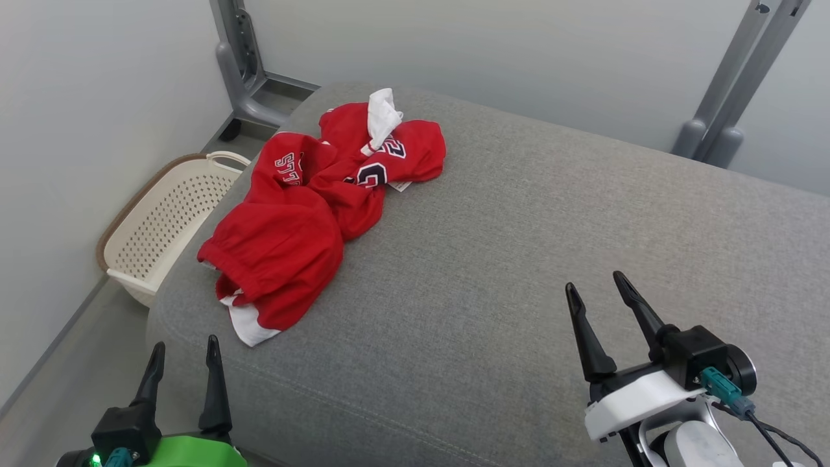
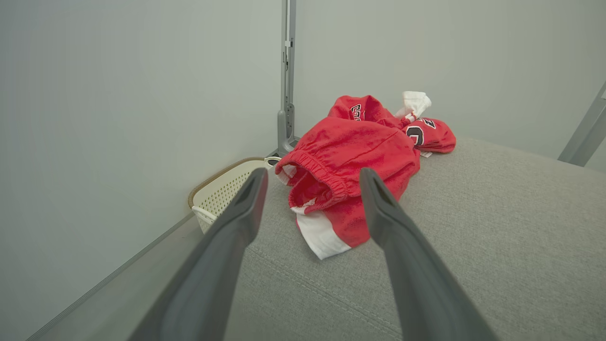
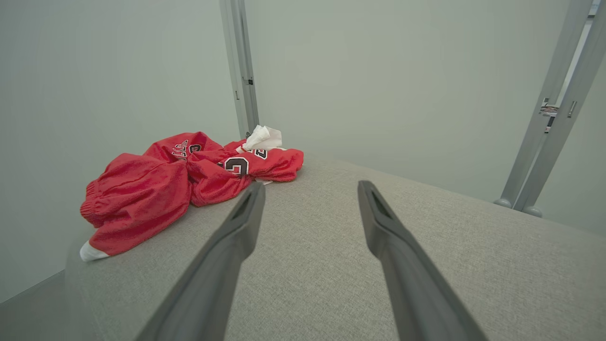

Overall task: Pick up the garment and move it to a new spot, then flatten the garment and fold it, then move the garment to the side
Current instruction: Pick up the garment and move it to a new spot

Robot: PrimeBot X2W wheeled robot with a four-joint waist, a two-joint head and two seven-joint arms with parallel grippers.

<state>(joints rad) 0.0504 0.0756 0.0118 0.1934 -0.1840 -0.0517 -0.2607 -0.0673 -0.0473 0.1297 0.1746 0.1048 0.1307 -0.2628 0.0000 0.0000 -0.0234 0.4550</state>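
Since the crumpled red-and-white fabric garment lies untouched (on the grey upholstered cushion), we hold left gripper and right gripper spread, empty.

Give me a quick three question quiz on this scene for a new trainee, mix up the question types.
1. True or false: the red garment lies crumpled on the grey cushion.
2. The left end effector and right end effector are: A) both open and empty, B) both shut, C) holding the garment.
3. What stands on the floor left of the cushion?
Key: 1 true; 2 A; 3 a cream perforated basket.
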